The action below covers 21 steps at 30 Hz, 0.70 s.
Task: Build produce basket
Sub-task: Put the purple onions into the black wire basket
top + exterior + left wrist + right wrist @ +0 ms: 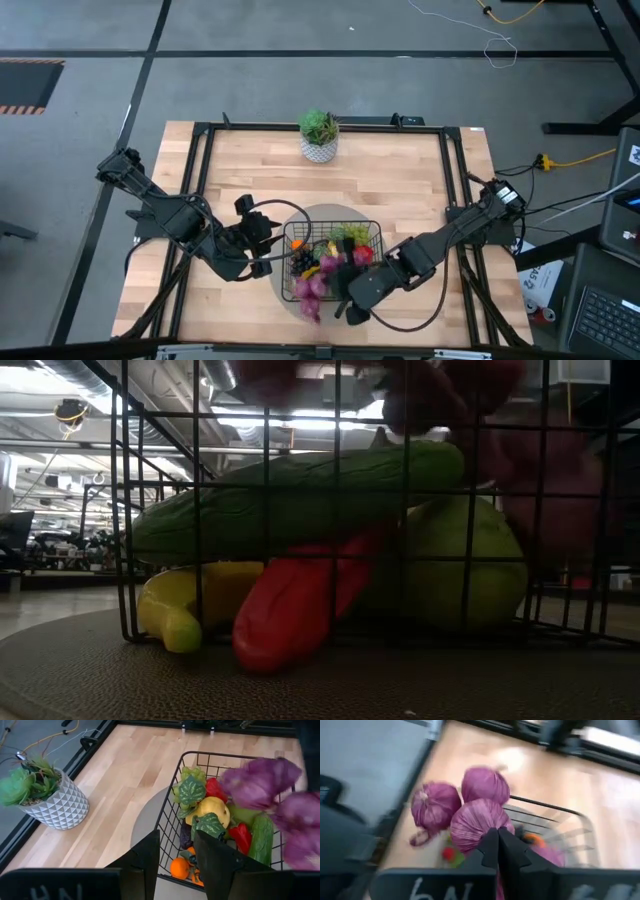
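The black wire basket (372, 228) stands on a round grey mat (300, 214) and holds produce: a cucumber (300, 495), a red pepper (290, 610), a banana (180, 605), a pear (460, 560) and oranges (179, 868). My right gripper (498, 844) is shut on a bunch of purple bulbs (480, 817), raised over the basket's near left corner (312, 288). My left gripper (175, 862) is open at the basket's left wall (169, 815), one finger outside it and one over the inside. My right gripper holds the purple bunch at the base of its nearest bulb (487, 831), pinched between the two fingers; the fingers hide the exact part. They slant down from the table's right side. The bunch is lifted clear, above the produce in the basket. My left gripper: I cannot tell whether its fingers touch the basket's wall.
A white patterned pot with a green plant (319, 135) stands at the table's far middle, also in the left wrist view (50, 800). Bare wood lies between the plant and the basket. A black frame (200, 130) runs round the table's edges.
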{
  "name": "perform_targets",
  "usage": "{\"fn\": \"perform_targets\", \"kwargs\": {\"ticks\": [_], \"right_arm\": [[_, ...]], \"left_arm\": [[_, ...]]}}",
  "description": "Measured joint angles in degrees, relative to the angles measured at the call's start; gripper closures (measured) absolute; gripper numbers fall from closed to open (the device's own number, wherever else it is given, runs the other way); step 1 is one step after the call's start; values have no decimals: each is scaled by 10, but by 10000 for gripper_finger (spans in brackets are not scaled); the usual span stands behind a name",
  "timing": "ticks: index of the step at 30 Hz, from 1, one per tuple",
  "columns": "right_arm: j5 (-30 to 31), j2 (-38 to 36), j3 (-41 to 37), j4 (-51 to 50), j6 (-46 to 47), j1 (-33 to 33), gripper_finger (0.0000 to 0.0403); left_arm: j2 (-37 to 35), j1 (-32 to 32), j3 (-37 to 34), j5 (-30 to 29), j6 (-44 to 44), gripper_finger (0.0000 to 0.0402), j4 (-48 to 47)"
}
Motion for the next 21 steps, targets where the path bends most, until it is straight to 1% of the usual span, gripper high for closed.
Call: {"fn": "perform_targets", "kwargs": {"ticks": [2,4,10,15,21], "right_arm": [[43,0,11,-29,2,0,403],[74,0,17,-41,2,0,403],[113,0,24,-47,0,-4,403],[182,0,24,-57,4,-8,403],[185,0,24,-70,30,-24,403]], "left_arm": [[0,0,0,0,0,286,0],[0,0,0,0,0,286,0],[0,0,0,0,0,286,0],[0,0,0,0,0,286,0],[0,0,0,0,0,286,0]]}}
